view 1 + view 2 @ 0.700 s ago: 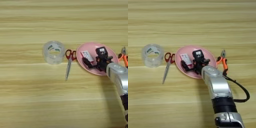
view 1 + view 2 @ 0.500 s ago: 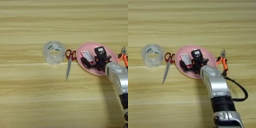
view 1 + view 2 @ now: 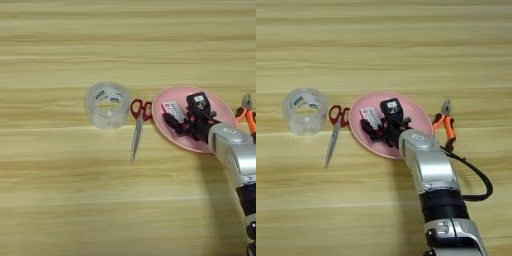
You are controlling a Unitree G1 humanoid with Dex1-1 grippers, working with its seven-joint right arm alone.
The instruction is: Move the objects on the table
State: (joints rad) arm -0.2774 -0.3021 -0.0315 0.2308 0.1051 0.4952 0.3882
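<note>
- My right gripper (image 3: 376,127) hovers over the pink plate (image 3: 416,112); it is partly open and closing.
- Scissors (image 3: 138,125) lie between tape roll (image 3: 106,104) and plate; pliers (image 3: 446,123) just right.

Table (image 3: 60,200): light wood, matt, streaky horizontal grain. Tape roll (image 3: 106,105): clear glossy plastic, green-white paper label inside the core. Scissors (image 3: 137,129): bare steel blades (dull shine), red plastic handles. Plate (image 3: 361,107): pink, smooth, looks plastic. Pliers (image 3: 445,122): grey metal nose, orange grips, plastic or rubber. Forearm (image 3: 428,167): brushed silver metal, soft sheen. Right gripper (image 3: 376,127): black matt plastic.
</note>
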